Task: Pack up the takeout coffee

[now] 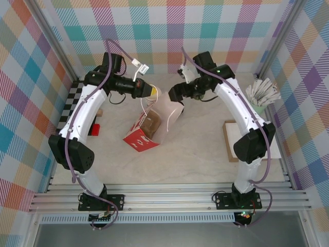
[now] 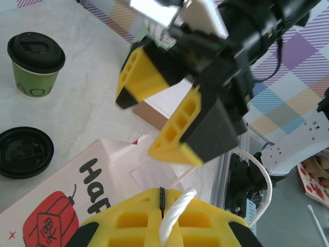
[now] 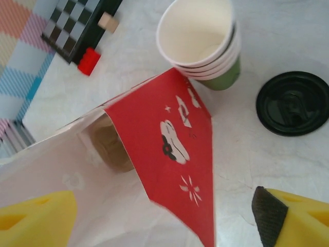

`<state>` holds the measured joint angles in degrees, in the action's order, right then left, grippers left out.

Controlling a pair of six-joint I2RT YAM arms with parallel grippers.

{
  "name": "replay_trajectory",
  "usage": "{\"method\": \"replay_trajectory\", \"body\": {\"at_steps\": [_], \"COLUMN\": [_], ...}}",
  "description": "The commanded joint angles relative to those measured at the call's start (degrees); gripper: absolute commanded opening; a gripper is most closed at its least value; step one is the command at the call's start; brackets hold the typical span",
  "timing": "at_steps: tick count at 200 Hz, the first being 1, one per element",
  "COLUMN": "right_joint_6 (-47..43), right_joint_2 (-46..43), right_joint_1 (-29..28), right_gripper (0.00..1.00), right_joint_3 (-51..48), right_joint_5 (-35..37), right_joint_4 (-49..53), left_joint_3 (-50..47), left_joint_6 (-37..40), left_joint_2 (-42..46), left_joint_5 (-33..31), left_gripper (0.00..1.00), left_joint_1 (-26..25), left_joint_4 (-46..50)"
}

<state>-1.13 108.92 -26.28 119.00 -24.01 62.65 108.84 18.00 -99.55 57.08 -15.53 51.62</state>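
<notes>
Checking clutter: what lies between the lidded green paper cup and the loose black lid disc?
Bare pale tabletop, in the left wrist view, separates green lidded cup and black lid disc.

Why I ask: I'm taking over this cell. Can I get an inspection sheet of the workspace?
Surface: pale tabletop, no spills seen.
Job's things: coffee upright on the table, lid on, not yet packed; bag with its mouth open.
Clutter: cup stack, loose lid, checkered board, red block, cup of sticks, flat board.
Grippers: left gripper shut on the bag's handle; right gripper open at the bag's mouth.
Cables: purple cables run along both arms, clear of the bag.
Surroundings: plaid walls, metal rails at the near edge.
</notes>
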Motion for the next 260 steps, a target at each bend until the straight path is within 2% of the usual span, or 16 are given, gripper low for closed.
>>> {"method": "replay_trajectory", "body": {"at_steps": [1,9,16,25,55,92,107,132,146,173,195,211,224,240,260], "right_joint_6": [-8.14,-8.95,-9.62,-10.22,-8.89,-6.56,-1.72,2.24,3.05,4.76,7.67,10.16,12.6,15.36,16.76], "right_joint_2": [1.13,0.9,0.64,0.3,-4.19,-11.83,-14.24,-18.17,-19.08,-18.78,-17.71,-17.77,-18.35,-18.36,-15.09], "right_joint_1": [-1.86,-2.3,-2.97,-3.73,-7.31,-14.33,-16.16,-20.29,-22.1,-24.0,-24.09,-24.09,-24.06,-23.99,-23.41], "right_gripper": [0.85,0.8,0.7,0.63,0.3,0.13,0.06,0.06,0.06,0.07,0.08,0.08,0.09,0.1,0.11], "right_joint_3": [-1.57,-3.62,-5.43,-7.17,-15.0,-25.67,-29.88,-34.79,-36.08,-36.2,-31.74,-29.44,-28.32,-26.22,-20.35], "right_joint_5": [-2.75,-1.33,1.1,4.14,17.75,33.68,38.81,49.46,52.77,54.25,52.96,53.05,52.98,51.77,46.5], "right_joint_4": [-0.86,-1.92,-3.0,-4.21,-12.56,-21.7,-24.62,-29.01,-29.6,-26.02,-16.93,-10.21,-5.9,-1.6,6.08], "left_joint_3": [2.87,3.04,3.32,3.78,4.56,1.74,-0.33,-4.78,-5.48,-3.92,-3.46,-3.72,-3.41,-2.88,-3.59], "left_joint_6": [2.88,3.2,3.48,4.06,4.94,4.55,4.57,4.02,3.35,1.94,0.86,-0.6,-2.76,-4.08,-3.9], "left_joint_2": [0.41,0.41,0.33,0.23,0.72,3.92,5.55,9.01,9.96,8.92,7.31,6.36,5.58,5.33,6.47], "left_joint_5": [2.36,2.21,2.07,1.95,-0.16,-2.27,-1.23,-5.51,-7.46,-6.86,-6.37,-7.04,-8.16,-7.82,-8.66], "left_gripper": [0.0,0.0,0.0,0.0,0.0,0.0,0.0,0.01,0.01,0.03,0.02,0.05,0.2,0.28,0.61], "left_joint_1": [-0.51,-0.47,-0.47,-0.47,-0.47,-0.63,-0.98,-1.1,-1.02,-0.99,-0.76,-0.4,-0.1,0.38,1.08], "left_joint_4": [2.5,2.93,3.32,3.97,5.95,5.47,5.1,4.28,4.2,5.37,6.21,5.96,5.46,5.36,5.59]}}
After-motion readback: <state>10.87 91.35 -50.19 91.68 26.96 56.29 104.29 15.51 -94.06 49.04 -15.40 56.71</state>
